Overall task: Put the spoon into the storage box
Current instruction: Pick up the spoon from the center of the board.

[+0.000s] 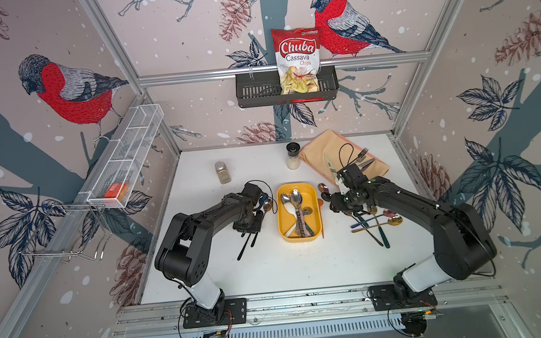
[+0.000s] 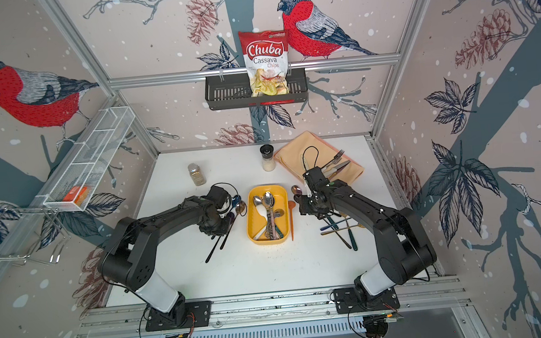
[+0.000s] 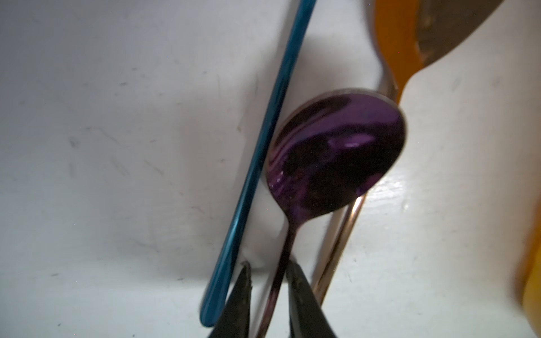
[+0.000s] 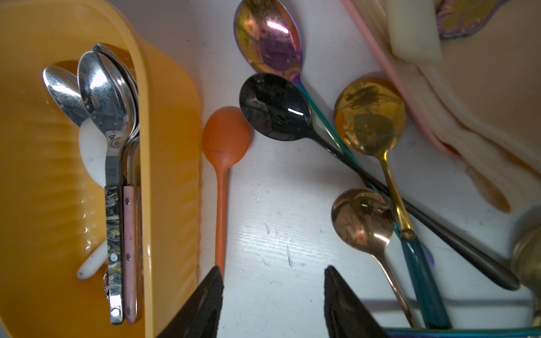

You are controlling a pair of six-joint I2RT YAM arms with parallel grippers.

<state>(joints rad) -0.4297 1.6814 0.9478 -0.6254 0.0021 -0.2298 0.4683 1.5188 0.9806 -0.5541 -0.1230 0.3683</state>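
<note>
The left gripper (image 3: 269, 272) has its jaws drawn close around the thin handle of the purple spoon (image 3: 336, 152); whether they pinch it I cannot tell. That spoon is beside a blue handle (image 3: 257, 164) and across a copper handle (image 3: 339, 243), over the white table (image 1: 270, 269), outside the yellow box (image 1: 301, 239) on the left arm's side. The right gripper (image 4: 272, 281) hangs with jaws spread and nothing between them, between an orange spoon (image 4: 225, 137) lying along the box's wall and a heap of coloured spoons (image 4: 369, 117). Several silver spoons (image 4: 108, 102) lie in the box.
</note>
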